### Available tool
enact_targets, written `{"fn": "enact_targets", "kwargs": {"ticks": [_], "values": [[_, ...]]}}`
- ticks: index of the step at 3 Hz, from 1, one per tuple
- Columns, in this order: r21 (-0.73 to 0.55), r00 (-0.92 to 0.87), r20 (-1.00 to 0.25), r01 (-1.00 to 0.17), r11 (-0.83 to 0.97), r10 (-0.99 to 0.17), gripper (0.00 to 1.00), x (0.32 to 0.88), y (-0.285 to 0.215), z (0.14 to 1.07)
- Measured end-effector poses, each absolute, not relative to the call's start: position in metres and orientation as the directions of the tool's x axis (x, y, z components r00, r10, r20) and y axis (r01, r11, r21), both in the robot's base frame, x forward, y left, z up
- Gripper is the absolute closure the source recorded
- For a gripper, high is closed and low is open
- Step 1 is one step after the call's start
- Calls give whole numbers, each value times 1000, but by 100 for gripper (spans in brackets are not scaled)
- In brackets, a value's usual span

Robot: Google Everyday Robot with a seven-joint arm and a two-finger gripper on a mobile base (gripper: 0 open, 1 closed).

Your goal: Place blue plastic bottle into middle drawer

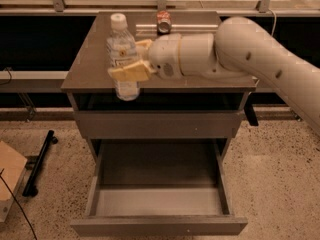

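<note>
The blue plastic bottle is clear, with a white cap and a pale label. It stands upright in my gripper, which is shut on its middle with yellowish fingers. The bottle is held over the front left part of the brown tabletop, its base level with the front edge. The middle drawer is pulled open below, a wide grey tray with a bare floor. My white arm reaches in from the right.
A small red-and-silver can stands at the back of the tabletop. A closed drawer front sits above the open drawer. A black bar and a cardboard piece lie on the floor at left.
</note>
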State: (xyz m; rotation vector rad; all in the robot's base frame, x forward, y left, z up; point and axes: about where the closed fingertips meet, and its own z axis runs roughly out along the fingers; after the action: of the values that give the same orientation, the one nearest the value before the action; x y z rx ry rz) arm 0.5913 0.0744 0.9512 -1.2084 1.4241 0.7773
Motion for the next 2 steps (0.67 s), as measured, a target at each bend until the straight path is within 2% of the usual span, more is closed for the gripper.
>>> {"fn": "enact_targets", "kwargs": {"ticks": [2], "values": [[-32, -70, -964, -926, 376, -256, 100, 533, 16, 844]]}}
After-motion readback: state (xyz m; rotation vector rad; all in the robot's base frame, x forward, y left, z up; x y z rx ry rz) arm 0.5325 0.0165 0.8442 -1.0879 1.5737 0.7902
